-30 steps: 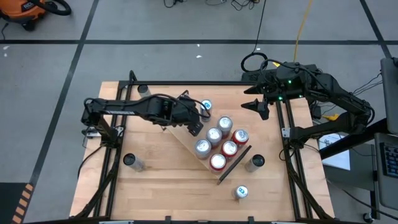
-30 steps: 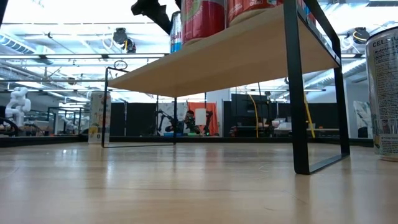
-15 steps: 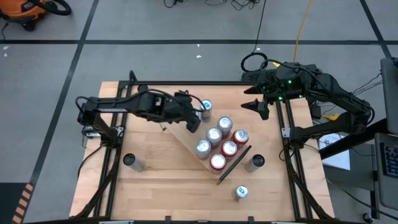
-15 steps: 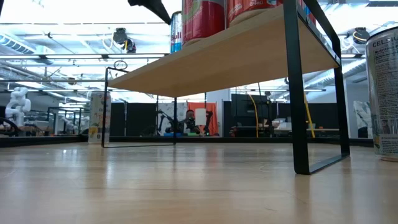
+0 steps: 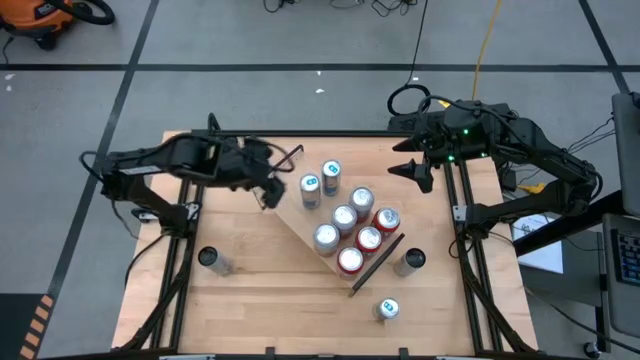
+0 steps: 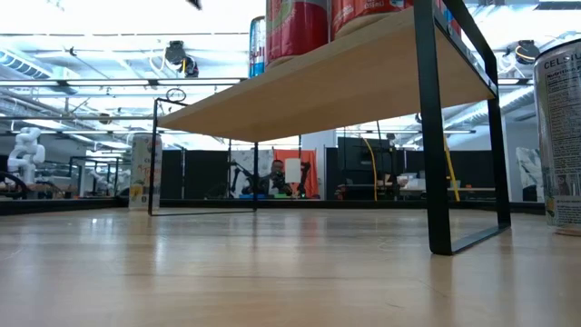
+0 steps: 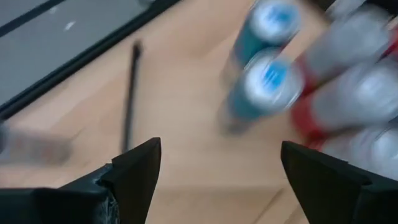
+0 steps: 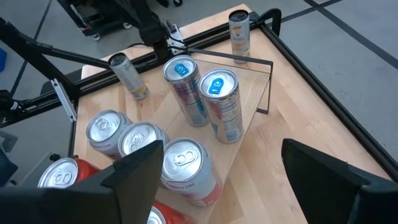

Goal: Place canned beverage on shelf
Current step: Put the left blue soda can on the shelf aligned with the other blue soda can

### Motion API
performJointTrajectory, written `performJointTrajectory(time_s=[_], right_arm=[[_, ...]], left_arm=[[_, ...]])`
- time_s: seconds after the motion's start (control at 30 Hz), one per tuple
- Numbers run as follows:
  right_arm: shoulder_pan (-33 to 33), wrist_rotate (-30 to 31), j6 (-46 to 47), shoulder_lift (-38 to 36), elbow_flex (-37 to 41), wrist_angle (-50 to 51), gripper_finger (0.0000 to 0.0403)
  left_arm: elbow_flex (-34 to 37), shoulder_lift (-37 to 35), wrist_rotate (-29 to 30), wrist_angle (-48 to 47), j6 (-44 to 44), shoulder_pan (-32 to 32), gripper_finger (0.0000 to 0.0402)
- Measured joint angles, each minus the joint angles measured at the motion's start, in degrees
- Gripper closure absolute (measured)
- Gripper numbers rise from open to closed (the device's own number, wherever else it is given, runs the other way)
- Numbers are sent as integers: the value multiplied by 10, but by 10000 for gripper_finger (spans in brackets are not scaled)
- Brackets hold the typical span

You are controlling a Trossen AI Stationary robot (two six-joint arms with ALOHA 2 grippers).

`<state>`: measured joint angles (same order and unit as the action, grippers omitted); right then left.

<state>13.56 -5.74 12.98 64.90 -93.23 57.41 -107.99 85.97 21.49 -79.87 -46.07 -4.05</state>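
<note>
In the high view the shelf (image 5: pixel 335 235) lies slantwise at the middle of the tabletop (image 5: pixel 270 300), carrying eight cans: two blue-topped cans (image 5: pixel 311 188) at its upper-left end and, below and right of them, silver and red cans (image 5: pixel 352 235). The left gripper (image 5: pixel 268 188) hangs just left of the blue-topped cans, its fingers (image 7: pixel 134 168) spread wide with nothing between them. The right gripper (image 5: pixel 418 172) waits at the tabletop's upper right edge with its fingers (image 8: pixel 134 171) likewise open and empty; four more cans stand on the tabletop, one at upper left, one at lower left (image 5: pixel 208 259) and two at lower right (image 5: pixel 410 261).
</note>
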Motion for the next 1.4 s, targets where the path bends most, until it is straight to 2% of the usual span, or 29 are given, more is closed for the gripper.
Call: performJointTrajectory(time_s=[0.07,0.17,0.3,0.53,0.73,0.9,1.23,1.4], right_arm=[[0,0,-1,0,0,3,99],[0,0,-2,0,0,3,99],[0,-1,-2,0,0,3,99],[0,-2,-1,0,0,3,99],[0,-2,7,0,0,3,110],[0,-2,12,0,0,3,121],[0,2,13,0,0,3,129],[0,28,13,0,0,3,129]], left_arm=[[13,-10,0,-32,-10,-7,82],[52,-26,-2,-16,22,-14,96],[114,-42,-34,56,67,-12,117],[218,-44,-51,175,104,-10,146],[296,-44,-80,276,125,21,167],[330,-44,-89,346,165,33,182],[334,-44,-79,363,200,40,207],[334,-44,-79,373,214,40,208]])
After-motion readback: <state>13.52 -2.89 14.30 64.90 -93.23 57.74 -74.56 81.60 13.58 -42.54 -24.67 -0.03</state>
